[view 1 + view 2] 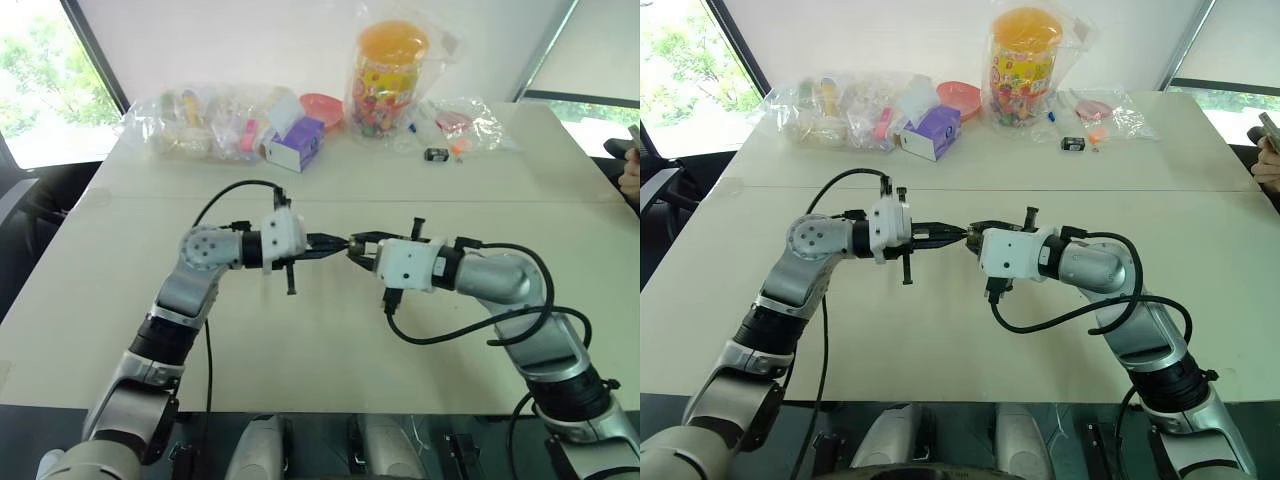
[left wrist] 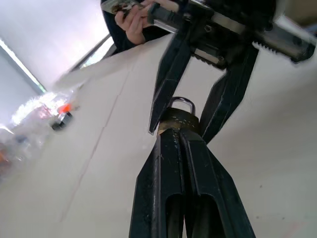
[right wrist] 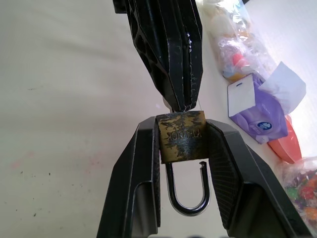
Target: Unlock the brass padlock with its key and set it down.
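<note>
Padlock clamped between grippers above table.
Right gripper (image 3: 181, 141) pinches the padlock (image 3: 182, 135) body, one shackle (image 3: 188, 191) end loose. Left gripper (image 3: 179, 101) fully closed, tips at padlock's base; key not discernible.

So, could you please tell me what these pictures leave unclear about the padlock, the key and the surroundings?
- The key: hidden in both wrist views between the shut left gripper fingers, at the brass padlock held by the right gripper.
- The padlock in the eye views: too small to read.
- The person's hand: cut off by the left wrist view's edge.
- The small black object by the plastic bags: too small to identify.
</note>
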`<state>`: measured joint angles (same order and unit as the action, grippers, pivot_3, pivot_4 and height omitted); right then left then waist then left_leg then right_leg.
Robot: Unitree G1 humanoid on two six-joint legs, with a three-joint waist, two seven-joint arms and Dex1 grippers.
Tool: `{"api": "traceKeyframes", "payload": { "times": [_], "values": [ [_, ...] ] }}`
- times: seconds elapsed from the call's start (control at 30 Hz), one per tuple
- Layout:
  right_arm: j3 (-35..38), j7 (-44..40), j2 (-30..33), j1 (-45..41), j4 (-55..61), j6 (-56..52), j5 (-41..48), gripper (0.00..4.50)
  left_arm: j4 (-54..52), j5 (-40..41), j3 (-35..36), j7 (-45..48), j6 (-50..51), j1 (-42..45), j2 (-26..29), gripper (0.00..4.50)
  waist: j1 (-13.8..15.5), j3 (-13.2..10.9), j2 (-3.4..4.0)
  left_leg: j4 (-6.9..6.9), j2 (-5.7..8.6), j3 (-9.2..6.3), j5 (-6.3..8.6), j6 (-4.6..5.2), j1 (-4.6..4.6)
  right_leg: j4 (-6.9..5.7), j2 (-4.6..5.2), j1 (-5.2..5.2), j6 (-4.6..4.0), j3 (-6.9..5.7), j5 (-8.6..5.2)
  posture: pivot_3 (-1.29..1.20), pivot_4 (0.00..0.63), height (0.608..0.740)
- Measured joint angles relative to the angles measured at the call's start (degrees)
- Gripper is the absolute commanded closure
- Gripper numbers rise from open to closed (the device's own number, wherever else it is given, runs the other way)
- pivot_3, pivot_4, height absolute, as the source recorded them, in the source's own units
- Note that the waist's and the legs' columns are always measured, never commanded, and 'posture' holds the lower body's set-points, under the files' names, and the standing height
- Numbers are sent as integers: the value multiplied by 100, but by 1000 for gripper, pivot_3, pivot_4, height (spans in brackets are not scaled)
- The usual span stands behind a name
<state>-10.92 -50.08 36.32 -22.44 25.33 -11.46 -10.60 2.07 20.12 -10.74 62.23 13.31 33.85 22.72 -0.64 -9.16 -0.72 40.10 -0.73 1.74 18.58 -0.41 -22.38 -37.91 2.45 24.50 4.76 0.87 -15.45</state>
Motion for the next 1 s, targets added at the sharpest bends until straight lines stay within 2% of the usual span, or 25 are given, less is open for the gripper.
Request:
{"api": "traceKeyframes", "payload": {
  "times": [0.03, 0.1, 0.2, 0.23, 0.27, 0.5, 0.9, 1.0],
  "values": [
    [-18, 22, 31, -18, -8, 89, -48, 3703, -54, 369, 92, -32, 716, 24, -3, 3648, -5, 0, 0, 0, 0, -1, 0, 0, 0, -1, -1, 0, 0, 0, 0, 0, 150, 735],
    [-33, 89, 63, -111, -30, 249, -115, 3703, -195, 1000, 154, -31, 1925, 47, 65, 2639, -27, 0, 0, -1, -4, -2, 0, 0, 2, -3, -6, 1, 0, 0, 0, 0, 150, 735],
    [-52, 130, 97, -122, -48, 390, -185, 3703, -376, 1716, 354, -146, 3133, 118, 86, 1211, -21, 0, 0, -1, -5, -4, 0, -1, 2, -4, -5, 1, 0, 1, 0, 0, 150, 735],
    [-58, 135, 107, -122, -63, 427, -204, 3703, -439, 1855, 406, -201, 3392, 173, 90, 629, -17, 0, 0, 0, -4, -4, 0, -1, 2, -3, -4, 0, 0, 1, 0, 0, 150, 735],
    [-61, 140, 118, -122, -74, 450, -219, 3703, -497, 1960, 464, -260, 3580, 232, 89, 229, -14, 0, 0, 0, -2, -4, 0, -1, 2, -3, -2, 0, 0, 1, 0, 0, 150, 735],
    [-72, 142, 168, -122, -94, 564, -285, 3703, -312, 2057, 656, -746, 3842, 304, -184, 229, 1, 0, 0, 0, 1, -3, -1, -3, 2, -3, 2, 0, 0, 1, 0, 0, 150, 735],
    [-123, 142, 193, -122, -94, 571, -376, 3703, 2, 1760, 528, -878, 3592, 316, -440, 229, 4, 0, -1, 0, 2, -3, -2, -3, 2, -2, 3, 0, 0, 2, 0, 0, 150, 735],
    [-125, 141, 210, -120, -94, 570, -384, 3703, 5, 1746, 524, -868, 3541, 317, -500, 1545, 2, 0, 0, 0, 2, -3, -2, -4, 2, -2, 3, 0, 0, 2, 0, 0, 150, 735]
  ]
}}
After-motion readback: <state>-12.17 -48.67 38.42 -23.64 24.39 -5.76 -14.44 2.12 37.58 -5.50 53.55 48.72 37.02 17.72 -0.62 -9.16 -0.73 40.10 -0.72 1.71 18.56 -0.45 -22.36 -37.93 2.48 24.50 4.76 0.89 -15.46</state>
